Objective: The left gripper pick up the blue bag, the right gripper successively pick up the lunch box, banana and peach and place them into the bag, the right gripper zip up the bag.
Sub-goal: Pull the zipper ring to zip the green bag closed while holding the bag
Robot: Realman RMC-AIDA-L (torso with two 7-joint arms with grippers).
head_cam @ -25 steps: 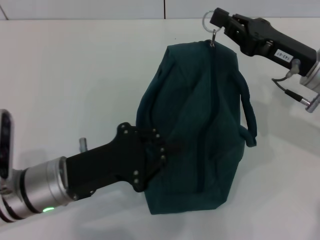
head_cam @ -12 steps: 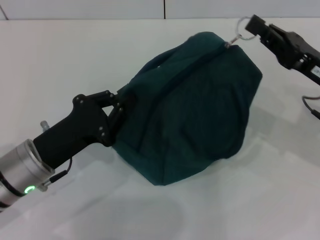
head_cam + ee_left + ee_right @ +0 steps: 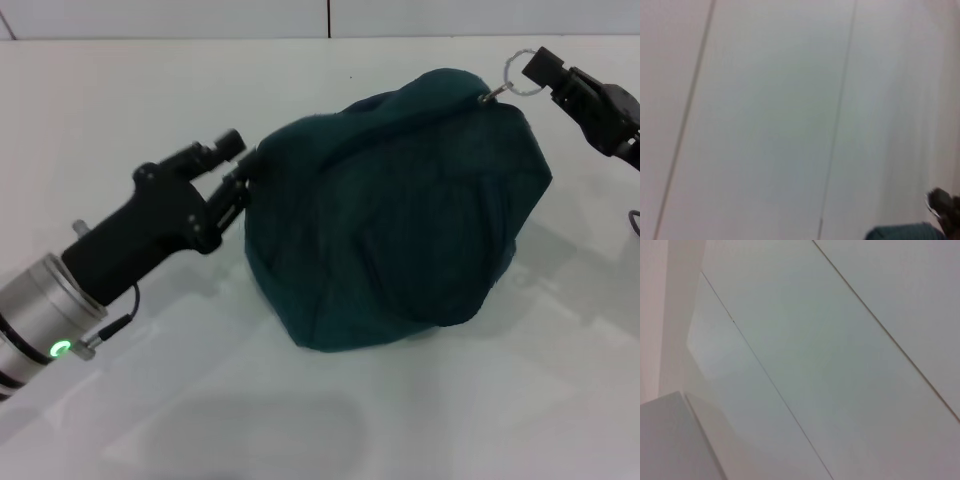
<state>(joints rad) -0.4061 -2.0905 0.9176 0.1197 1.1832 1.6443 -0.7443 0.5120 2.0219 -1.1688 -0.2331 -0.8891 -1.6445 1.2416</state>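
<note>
Nearest you, the left claw (image 3: 236, 180) reaches in from the near left of the blue bag (image 3: 400, 210) and lets go of the fabric at its left edge, jaws opening. The blue bag sits bulging in the middle of the white table (image 3: 120, 90), closed over; lunch box, banana and peach are not visible. At the bag's far right corner, the right claw (image 3: 537, 70) is closed on the ring pull (image 3: 519, 73) of the zipper. You appear to be at the zipping step's end. Next, I judge, release the ring gently.
</note>
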